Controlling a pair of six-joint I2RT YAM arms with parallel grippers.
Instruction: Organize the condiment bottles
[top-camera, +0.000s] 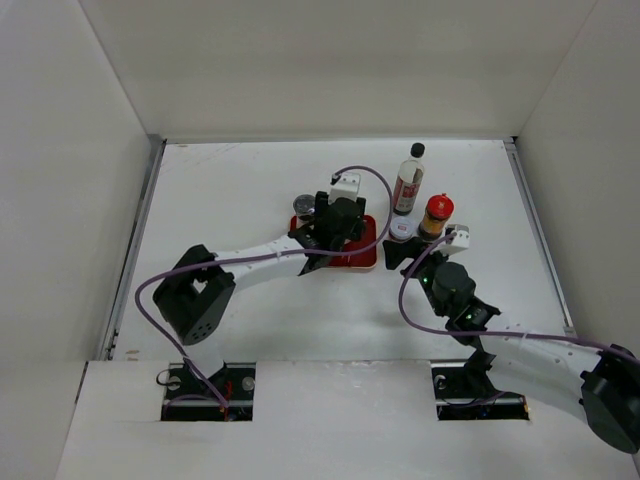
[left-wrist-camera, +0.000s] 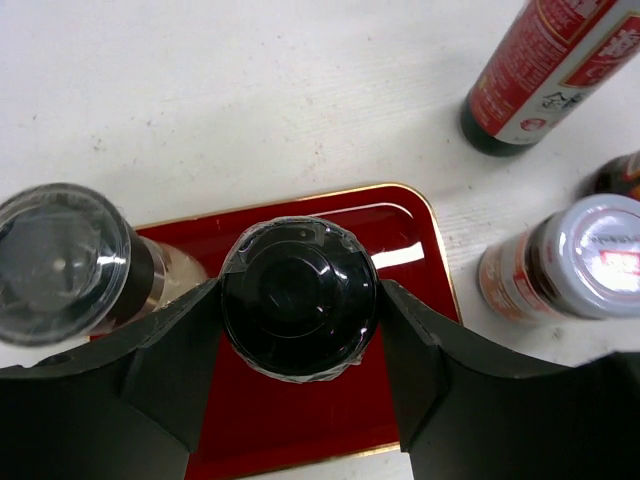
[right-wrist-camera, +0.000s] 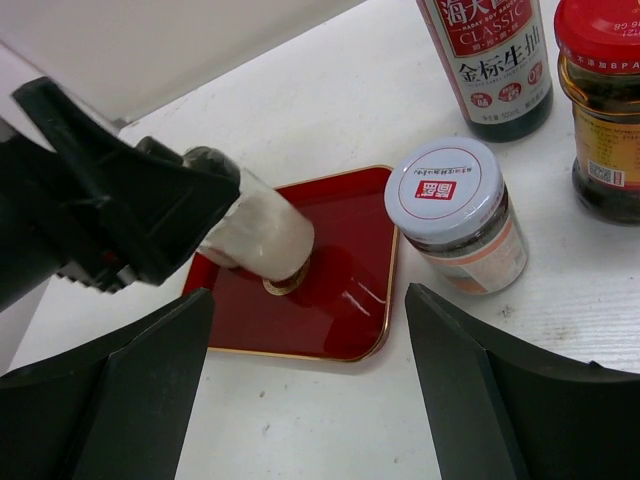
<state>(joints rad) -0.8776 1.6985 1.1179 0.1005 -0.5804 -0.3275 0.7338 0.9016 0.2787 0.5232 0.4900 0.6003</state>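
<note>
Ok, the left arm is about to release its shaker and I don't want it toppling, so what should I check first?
1. Left gripper shut on black-lidded shaker: ok.
2. Shaker's base over red tray: ok.
3. Shaker upright: cannot tell; it looks slanted in the right wrist view.
4. Finger room beside the clear-lidded shaker on the tray: cannot tell.
5. Right gripper open, off the tray: ok.
</note>
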